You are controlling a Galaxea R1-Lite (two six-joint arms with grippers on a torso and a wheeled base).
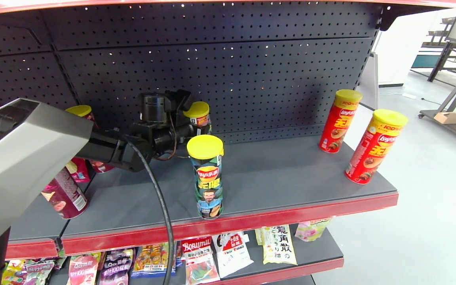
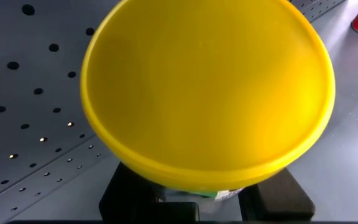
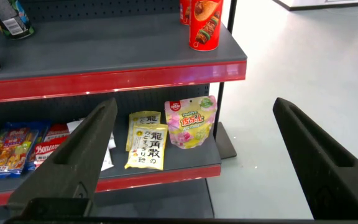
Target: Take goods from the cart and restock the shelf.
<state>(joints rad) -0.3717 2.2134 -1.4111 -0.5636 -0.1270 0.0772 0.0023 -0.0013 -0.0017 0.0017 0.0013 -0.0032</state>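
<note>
Your left gripper [image 1: 188, 123] pinches a yellow-lidded chip can [image 1: 198, 114] at the back of the shelf [image 1: 283, 178], near the pegboard. Set its base flat before releasing, and keep clear of the green can [image 1: 209, 182] in front. Your right gripper [image 3: 196, 112] hangs spread and empty. The shelf also holds two red cans [image 1: 337, 120] at its right end; snack bags [image 1: 277, 243] line the tier below.

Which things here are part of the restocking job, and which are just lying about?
Job:
- yellow-lidded can in the left gripper
- green can at the front edge of the shelf
- red cans at its right end

Lying about:
- snack bags on the lower shelf
- cardboard box in the room behind
</note>
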